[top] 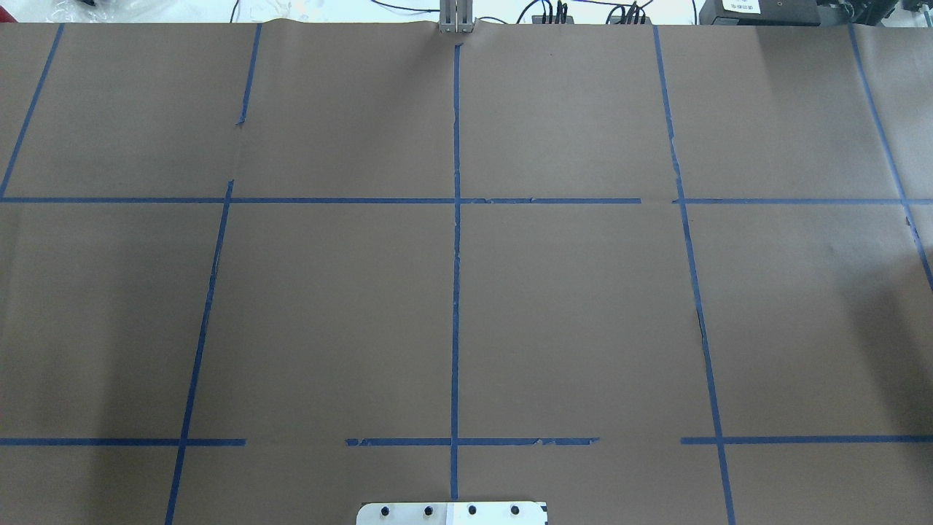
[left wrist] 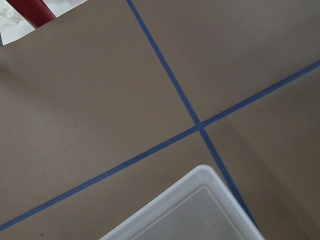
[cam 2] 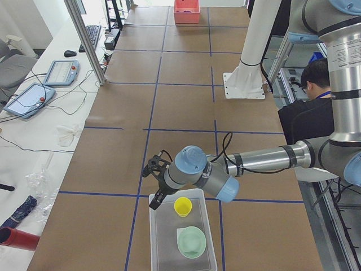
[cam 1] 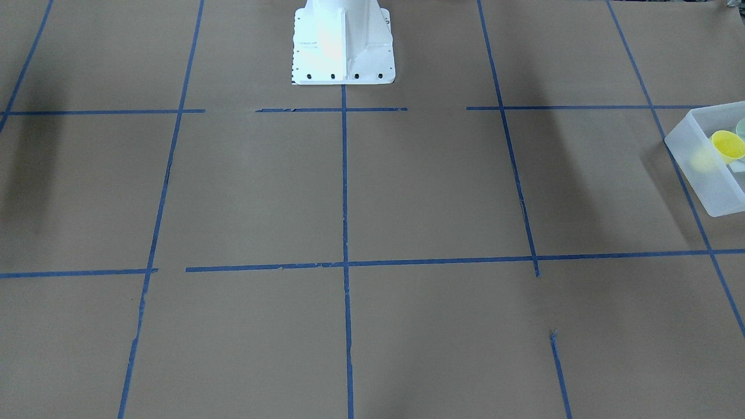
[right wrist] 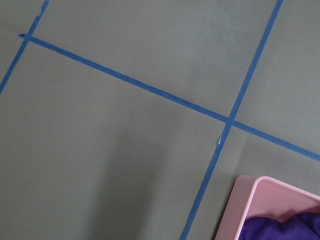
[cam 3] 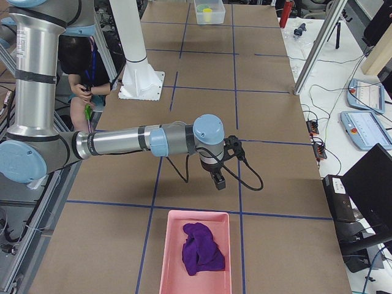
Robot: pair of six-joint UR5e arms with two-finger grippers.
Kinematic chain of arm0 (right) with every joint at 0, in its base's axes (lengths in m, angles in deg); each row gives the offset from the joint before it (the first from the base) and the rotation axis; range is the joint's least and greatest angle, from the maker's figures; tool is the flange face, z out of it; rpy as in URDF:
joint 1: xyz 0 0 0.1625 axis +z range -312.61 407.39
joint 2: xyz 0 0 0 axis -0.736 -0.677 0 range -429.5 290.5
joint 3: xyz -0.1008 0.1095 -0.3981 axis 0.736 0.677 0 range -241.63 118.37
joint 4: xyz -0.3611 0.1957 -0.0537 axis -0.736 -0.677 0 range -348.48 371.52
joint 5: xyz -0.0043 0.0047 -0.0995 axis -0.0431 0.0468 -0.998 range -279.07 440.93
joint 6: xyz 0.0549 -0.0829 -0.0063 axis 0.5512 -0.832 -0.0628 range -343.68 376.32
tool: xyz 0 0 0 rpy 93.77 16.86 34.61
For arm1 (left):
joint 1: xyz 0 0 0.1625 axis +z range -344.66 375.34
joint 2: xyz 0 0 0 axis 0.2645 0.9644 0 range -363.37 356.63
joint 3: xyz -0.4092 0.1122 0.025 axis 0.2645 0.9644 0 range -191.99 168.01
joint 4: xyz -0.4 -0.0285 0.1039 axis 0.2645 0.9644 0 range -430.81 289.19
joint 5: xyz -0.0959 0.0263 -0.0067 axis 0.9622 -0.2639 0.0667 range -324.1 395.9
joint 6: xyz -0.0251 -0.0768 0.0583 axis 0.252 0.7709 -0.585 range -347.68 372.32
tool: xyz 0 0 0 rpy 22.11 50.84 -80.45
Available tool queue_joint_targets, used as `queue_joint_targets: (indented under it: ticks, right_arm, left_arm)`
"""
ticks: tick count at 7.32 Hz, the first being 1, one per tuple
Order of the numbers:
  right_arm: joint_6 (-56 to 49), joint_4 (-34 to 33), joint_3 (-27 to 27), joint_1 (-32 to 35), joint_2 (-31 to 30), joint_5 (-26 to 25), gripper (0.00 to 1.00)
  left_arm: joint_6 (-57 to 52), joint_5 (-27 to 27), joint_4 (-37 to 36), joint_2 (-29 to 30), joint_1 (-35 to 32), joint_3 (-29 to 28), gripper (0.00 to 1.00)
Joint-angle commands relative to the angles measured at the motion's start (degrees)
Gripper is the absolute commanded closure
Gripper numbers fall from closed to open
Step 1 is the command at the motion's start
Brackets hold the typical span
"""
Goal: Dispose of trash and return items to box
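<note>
box: the frosted see-through box [cam 2: 166, 226] sits on the desk [top: 568, 313] at the bottom middle of the left side view. In the front-facing view it's just a corner poking in at the right edge.
yellow cup: the yellow cup [cam 2: 182, 206] is inside the box, at the end that's higher in the frame, mouth up and a bit tilted.
mint bowl: the mint bowl [cam 2: 192, 241] is in the box too, lower in the frame than the cup. It's close to it, but I can't say if they touch.
left gripper: the left gripper [cam 2: 153, 203] points down right at the upper-left corner of the box in the left side view. That's the only view that shows it, so I honestly can't tell how far apart the fingers are, but there's nothing in it. Its wrist cam just shows a corner of the box at the bottom of the frame and crossing tape lines.
right gripper: the right gripper [cam 3: 218, 182] is mid-frame in the right side view, pointing down over the desk, just up-frame of the pink tray [cam 3: 214, 220]. Same deal here, I can't tell its opening, but it's not holding anything.
pink tray: bottom middle of the right side view, with a crumpled purple cloth [cam 3: 202, 248] lying in it.
desk: brown paper with a blue tape grid. The white robot base [cam 1: 343, 46] is at the top middle of the front-facing view.
person: someone dark-haired with glasses [cam 2: 316, 93] is at the right edge of the left side view.
</note>
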Motion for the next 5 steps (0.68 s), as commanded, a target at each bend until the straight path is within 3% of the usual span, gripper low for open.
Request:
queue_joint_targets:
  ticks: [1,5]
  right_arm:
    - [10.0,0.2,-0.1,0.0,-0.2,-0.3,0.04]
    - [10.3,0.2,0.1,0.0,-0.9,-0.3,0.00]
  left_arm:
    - [2.9,2.3,-7.4,1.2,3.7,1.9,0.00]
    - [-0.9,4.0,-39.9,4.7,3.6,5.2,0.00]
